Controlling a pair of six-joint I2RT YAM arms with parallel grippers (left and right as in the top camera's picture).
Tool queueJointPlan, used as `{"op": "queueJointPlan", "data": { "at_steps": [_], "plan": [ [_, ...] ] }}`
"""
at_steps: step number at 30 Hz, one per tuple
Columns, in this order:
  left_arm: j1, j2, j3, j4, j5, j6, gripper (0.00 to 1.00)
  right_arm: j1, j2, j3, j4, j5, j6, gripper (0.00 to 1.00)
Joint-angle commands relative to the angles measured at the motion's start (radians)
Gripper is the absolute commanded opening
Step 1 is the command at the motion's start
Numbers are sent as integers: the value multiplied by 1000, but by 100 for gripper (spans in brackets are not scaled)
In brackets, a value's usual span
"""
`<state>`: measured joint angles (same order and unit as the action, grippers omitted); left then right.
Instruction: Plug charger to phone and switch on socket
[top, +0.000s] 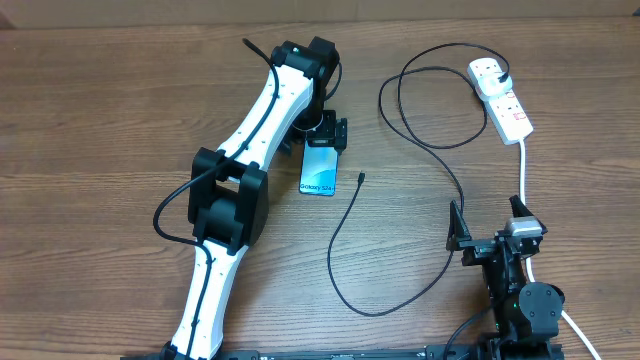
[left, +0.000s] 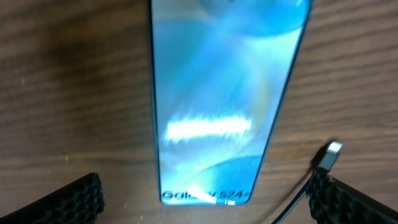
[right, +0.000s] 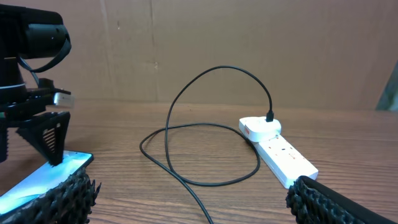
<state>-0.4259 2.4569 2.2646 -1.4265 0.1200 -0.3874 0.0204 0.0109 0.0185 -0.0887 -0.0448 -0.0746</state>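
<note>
Seen from my remote station, the phone (top: 320, 170) lies flat and screen-up near the middle of the bench (top: 120, 100), its "Galaxy S24" end toward 6 o'clock. The left tool (left: 205, 180) hovers over it with jaws spread wide, one finger on either side of the handset, gripping nothing. The charger (top: 333, 250) snakes loose across the wood. Its connector tip (top: 361, 179) rests just beside the phone's near end, at about 3 o'clock from it, unconnected and apart from the casing. The cable's other end is further along: the black plug (right: 270, 116) is seated in the far outlet of the socket (top: 500, 95), which sits toward 1 o'clock on the bench. I cannot tell from these views whether its red switch (right: 247, 130) is on or off. The right tool (top: 487, 225) waits at 5 o'clock, jaws equally wide and empty, facing the strip from well apart. By my reading, the job is barely begun. The tip has yet to be picked up and pushed into the phone's port, and the switch has yet to be pressed.
</note>
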Motion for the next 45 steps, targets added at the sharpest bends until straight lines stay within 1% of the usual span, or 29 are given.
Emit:
{"op": "queueJointPlan", "data": {
  "at_steps": [1,5,13,21,26,35,45],
  "plan": [
    [-16,12,19,26,-24,-23,100,2,-8,-11,7,-1,-2,100],
    [-41,12,4,39,-121,-63,100,2,-8,-11,7,-1,-2,100],
    [-79,17,-63,95,-162,-63,100,2,-8,-11,7,-1,-2,100],
    [-58,17,-131,131,-161,-66,100,2,-8,-11,7,-1,-2,100],
    [-48,17,-132,138,-160,-90,100,2,-8,-11,7,-1,-2,100],
    [-48,23,-138,173,-97,-93,100,2,-8,-11,7,-1,-2,100],
    [-49,24,-171,206,-109,-88,100,2,-8,-11,7,-1,-2,100]
  ]
}}
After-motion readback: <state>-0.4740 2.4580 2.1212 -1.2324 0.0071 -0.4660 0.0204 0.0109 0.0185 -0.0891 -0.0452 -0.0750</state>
